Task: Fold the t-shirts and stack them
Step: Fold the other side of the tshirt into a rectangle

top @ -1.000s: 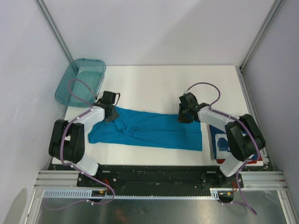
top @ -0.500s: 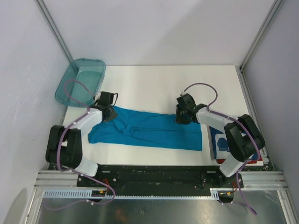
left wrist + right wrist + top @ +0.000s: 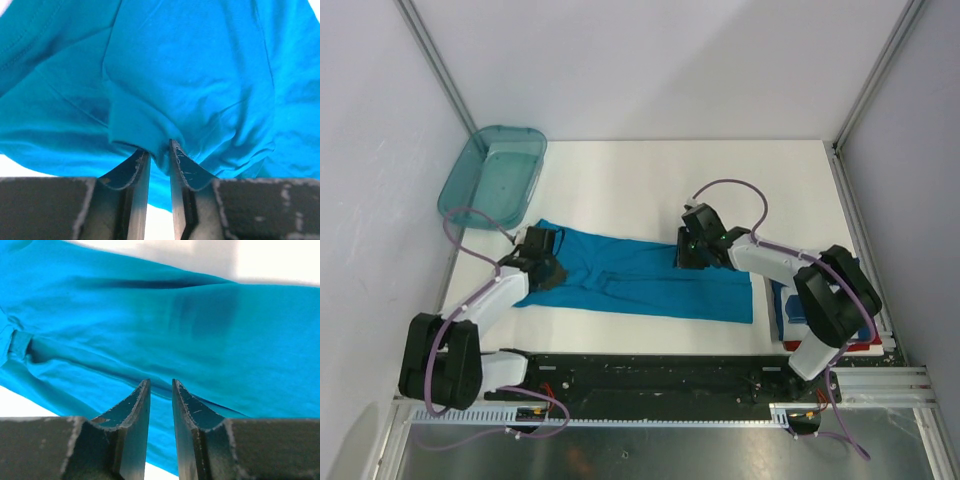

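The teal-blue t-shirt (image 3: 630,280) lies stretched left to right across the near part of the white table (image 3: 650,180). My left gripper (image 3: 542,264) is over the shirt's left end. In the left wrist view the jaws (image 3: 156,146) are shut on a bunched fold of the teal cloth (image 3: 190,75). My right gripper (image 3: 690,250) is at the shirt's far edge, right of middle. In the right wrist view the jaws (image 3: 161,382) stand close together on a crease of the shirt (image 3: 150,315). The folded dark blue shirt (image 3: 790,308) lies at the right, mostly hidden under my right arm.
The translucent teal plastic bin (image 3: 490,178) stands at the far left corner of the table. White walls and metal frame posts close in the table on the left, right and back.
My left gripper moved toward the near edge and slightly left with the cloth, changing the shirt's left end. My right gripper moved left along the shirt's far edge.
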You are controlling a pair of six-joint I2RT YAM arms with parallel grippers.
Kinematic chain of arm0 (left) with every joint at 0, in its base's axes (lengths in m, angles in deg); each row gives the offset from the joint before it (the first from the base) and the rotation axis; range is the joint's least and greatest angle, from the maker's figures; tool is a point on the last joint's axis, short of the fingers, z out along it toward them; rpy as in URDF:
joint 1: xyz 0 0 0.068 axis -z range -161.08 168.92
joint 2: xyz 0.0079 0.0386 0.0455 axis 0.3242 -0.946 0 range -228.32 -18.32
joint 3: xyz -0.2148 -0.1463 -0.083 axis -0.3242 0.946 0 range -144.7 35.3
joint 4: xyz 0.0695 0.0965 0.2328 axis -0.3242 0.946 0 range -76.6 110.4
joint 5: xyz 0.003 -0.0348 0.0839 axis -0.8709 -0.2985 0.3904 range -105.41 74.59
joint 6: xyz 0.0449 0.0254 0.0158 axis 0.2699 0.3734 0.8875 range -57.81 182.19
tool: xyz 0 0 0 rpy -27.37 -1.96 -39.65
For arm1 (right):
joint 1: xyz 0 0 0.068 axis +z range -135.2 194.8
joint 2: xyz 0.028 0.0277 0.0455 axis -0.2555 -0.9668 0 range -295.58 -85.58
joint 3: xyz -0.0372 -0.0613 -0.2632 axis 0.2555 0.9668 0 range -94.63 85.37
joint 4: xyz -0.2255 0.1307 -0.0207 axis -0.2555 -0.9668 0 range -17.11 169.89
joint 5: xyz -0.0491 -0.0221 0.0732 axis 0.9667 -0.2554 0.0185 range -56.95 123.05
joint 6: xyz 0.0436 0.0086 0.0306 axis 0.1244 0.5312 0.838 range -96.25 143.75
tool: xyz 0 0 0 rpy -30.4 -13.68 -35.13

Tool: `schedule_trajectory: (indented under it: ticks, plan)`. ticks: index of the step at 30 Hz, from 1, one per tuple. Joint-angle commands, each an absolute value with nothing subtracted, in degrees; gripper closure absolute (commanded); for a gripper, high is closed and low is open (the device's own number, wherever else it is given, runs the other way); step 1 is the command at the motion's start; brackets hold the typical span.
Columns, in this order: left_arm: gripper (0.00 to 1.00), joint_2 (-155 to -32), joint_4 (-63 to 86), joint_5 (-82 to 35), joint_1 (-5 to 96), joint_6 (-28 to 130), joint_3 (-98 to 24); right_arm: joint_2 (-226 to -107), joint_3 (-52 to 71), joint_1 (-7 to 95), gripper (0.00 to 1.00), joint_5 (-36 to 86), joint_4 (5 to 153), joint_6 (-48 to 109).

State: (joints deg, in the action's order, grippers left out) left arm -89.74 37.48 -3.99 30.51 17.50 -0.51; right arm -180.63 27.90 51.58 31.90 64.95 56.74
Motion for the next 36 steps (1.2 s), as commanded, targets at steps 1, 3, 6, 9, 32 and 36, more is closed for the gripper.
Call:
schedule_trajectory:
  ticks: [1, 3, 6, 9, 32, 36]
  plan:
    - [0.73, -84.5, 37.5, -5.5, 30.2, 15.0, 1.1, -181.9, 24.7, 53.6, 0.71, 30.5, 67.9, 56.9]
    - [0.71, -82.3, 38.1, -4.6, 30.2, 15.0, 1.7, -182.4, 23.9, 54.5, 0.71, 30.4, 68.3, 56.9]
    - [0.70, -79.3, 38.8, -2.9, 30.0, 15.3, 2.1, -183.2, 22.8, 55.9, 0.71, 28.9, 69.8, 58.1]
    - [0.69, -77.7, 39.1, -2.2, 29.3, 15.5, 2.1, -184.4, 21.8, 58.0, 0.70, 27.1, 72.6, 61.0]
    - [0.68, -86.1, 38.5, -3.4, 22.3, 19.0, -0.3, -203.8, -1.2, 75.6, 0.62, 34.9, 69.9, 64.4]
    - [0.72, -90.1, 37.6, -3.7, 22.1, 19.1, -1.1, -207.0, -6.1, 76.9, 0.61, 37.5, 66.1, 63.3]
